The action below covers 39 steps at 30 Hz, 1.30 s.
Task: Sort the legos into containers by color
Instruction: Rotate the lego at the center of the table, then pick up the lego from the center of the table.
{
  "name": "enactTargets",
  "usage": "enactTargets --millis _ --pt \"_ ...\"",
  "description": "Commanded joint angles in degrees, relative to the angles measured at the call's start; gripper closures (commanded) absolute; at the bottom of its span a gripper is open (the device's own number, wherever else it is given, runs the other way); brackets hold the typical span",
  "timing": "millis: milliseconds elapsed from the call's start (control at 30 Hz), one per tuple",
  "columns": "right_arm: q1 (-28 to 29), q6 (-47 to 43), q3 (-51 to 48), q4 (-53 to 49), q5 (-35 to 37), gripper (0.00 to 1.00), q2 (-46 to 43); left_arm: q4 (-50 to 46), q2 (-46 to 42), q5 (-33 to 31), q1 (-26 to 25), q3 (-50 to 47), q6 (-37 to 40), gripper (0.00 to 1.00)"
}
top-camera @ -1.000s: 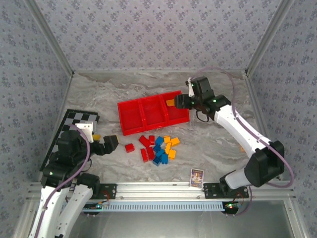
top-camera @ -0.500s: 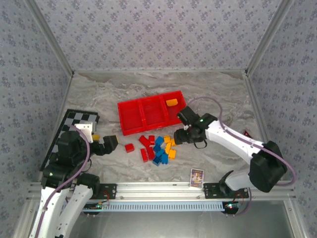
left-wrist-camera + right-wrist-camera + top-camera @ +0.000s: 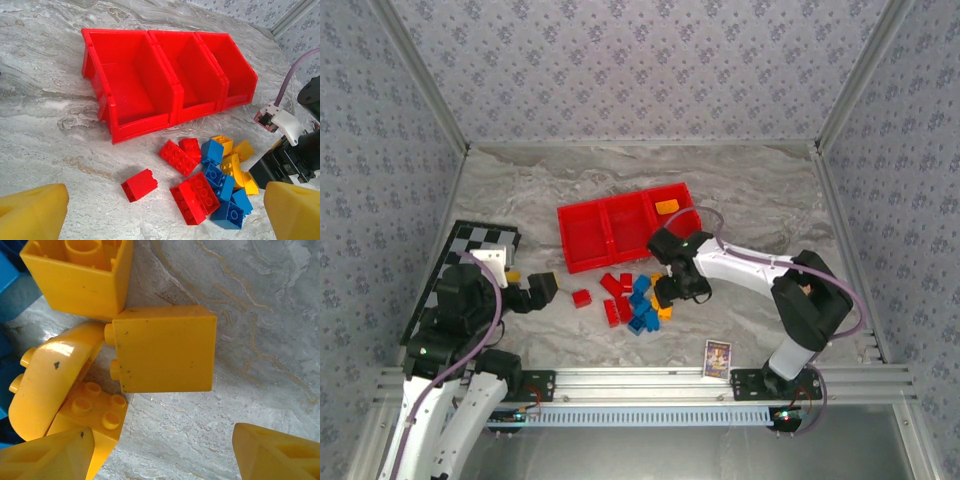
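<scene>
Poises right gripper [image 3: 165, 450], parted and empty, with yellow brick [image 3: 165, 347] at twelve o'clock, ready to straddle it; parks left gripper [image 3: 162, 212] spread wide, empty, clear at nine o'clock.

free: marble table [image 3: 760, 190] right of tray [image 3: 584, 263] | blocked: right arm [image 3: 740, 265] over brick pile [image 3: 640, 299]

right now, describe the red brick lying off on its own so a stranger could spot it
Find the bright red tray in the middle of the marbled table; in front of it lies a pile of red, blue and yellow bricks. Just left of that pile sits one small red brick. Unlike the red ones in the pile, it touches no other brick.
</scene>
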Motion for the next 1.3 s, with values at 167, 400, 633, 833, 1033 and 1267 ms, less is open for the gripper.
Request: enactTargets --millis 167,400,633,833,1033,1267 --pt "-0.73 -1.12 1.6 0.0 2.73 0.25 3.26 0.99 0.92 -0.36 -0.4 0.35 0.72 0.0" --pt "-2.59 -1.84 3.01 0.05 3.04 0.27 2.9 1.05 1.28 -0.34 -0.4 0.33 0.71 0.0" --pt "-5.09 -2.03 3.8 0.15 2.74 0.3 2.64 1.1 1.8 -0.29 -0.4 0.35 0.62 0.0" --pt "-5.76 -2.3 4.94 -0.14 2.67 0.31 3.75 1.06 2.11 -0.43 -0.4 0.34 0.62 0.0" --pt "-5.86 -3.7 5.83 0.93 1.76 0.31 3.73 1.06 2.24 -0.51 -0.31 0.33 0.62 0.0" --pt "-5.57 -3.7 7.78 2.48 0.19 0.3 5.56 1.05 2.17 -0.34 -0.31 0.34 0.78 0.0"
